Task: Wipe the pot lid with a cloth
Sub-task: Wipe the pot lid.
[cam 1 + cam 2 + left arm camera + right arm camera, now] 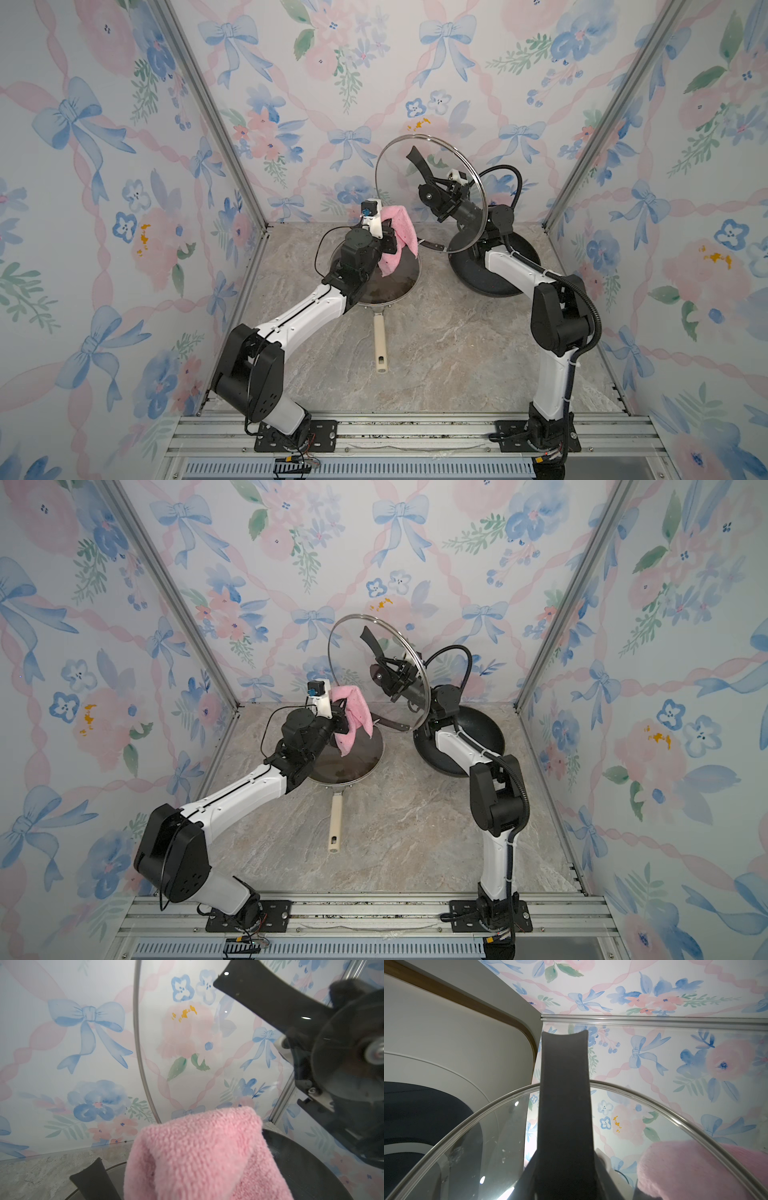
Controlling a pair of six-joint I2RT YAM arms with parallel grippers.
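In both top views, your right pincer is clamped on the black handle of the lid. It holds the lid in the air on edge, above the back of the table. Your left pincer is pressed together on the cloth, which drapes over it above the cream-handled pan. The lid lies just to the right of the cloth and higher, its bare face turned toward the cloth, so the left arm is the nearer one.

In the left wrist view, the cloth bunches up in front and the lid's rim curves behind it. I cannot tell whether they touch.

In the right wrist view, you see the cloth through the glass, off to one side of your finger and on the far face. By my reading, the wipe needs only a short push rightward and up.
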